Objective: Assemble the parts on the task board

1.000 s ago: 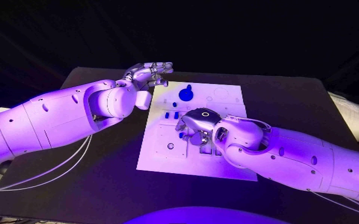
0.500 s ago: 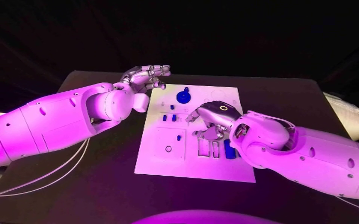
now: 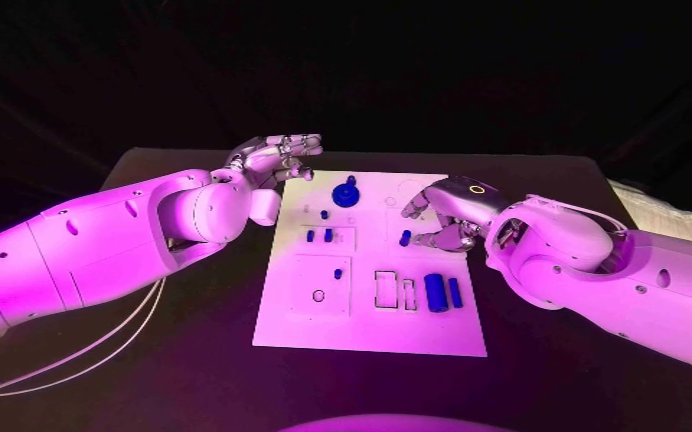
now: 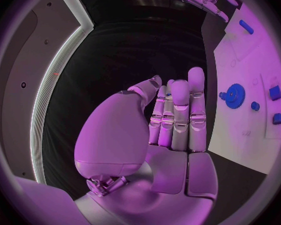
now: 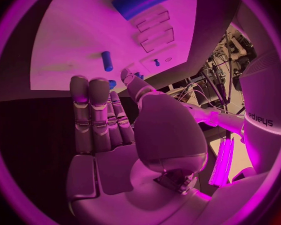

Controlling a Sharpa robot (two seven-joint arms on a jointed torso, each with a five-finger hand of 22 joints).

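Note:
The white task board [image 3: 368, 317] lies in the middle of the black table. A blue gear [image 3: 346, 193] stands at its far end, and small blue pegs [image 3: 319, 236] sit in its middle. Two blue bars [image 3: 443, 292] lie by the slots at its near right. My right hand [image 3: 440, 217] hovers over the board's far right part, fingers apart and holding nothing, with a small blue peg [image 3: 405, 238] just beside its fingertips. My left hand [image 3: 277, 157] hangs off the board's far left corner, also holding nothing. The left wrist view shows the left hand [image 4: 172, 120] beside the gear [image 4: 234, 95].
A small dark ring [image 3: 319, 295] marks the board's near left panel. Bare black table [image 3: 173, 352] surrounds the board on all sides. My two white forearms reach in from either side.
My right hand has lifted off the slots at the board's near right and drawn back to the far right, uncovering the two blue bars. The left hand has barely moved.

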